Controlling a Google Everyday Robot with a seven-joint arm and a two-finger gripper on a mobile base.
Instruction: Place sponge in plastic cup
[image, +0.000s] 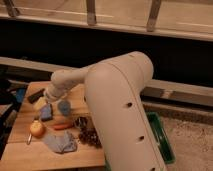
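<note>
My gripper (49, 98) is at the end of the white arm, low over the back left of the wooden table (20, 150). The yellowish thing at the arm's end is part of my gripper. A blue block-like thing (46, 113) sits right under the gripper. I cannot tell whether the gripper touches it. A small blue plastic cup (64, 106) stands just to the right of the gripper.
An orange fruit (36, 129), a carrot (62, 126), a grey cloth (60, 142) and a dark bunch of grapes (88, 135) lie nearer the front. A black object (34, 96) lies at the back left. A green bin (161, 140) stands to the right, partly behind my arm.
</note>
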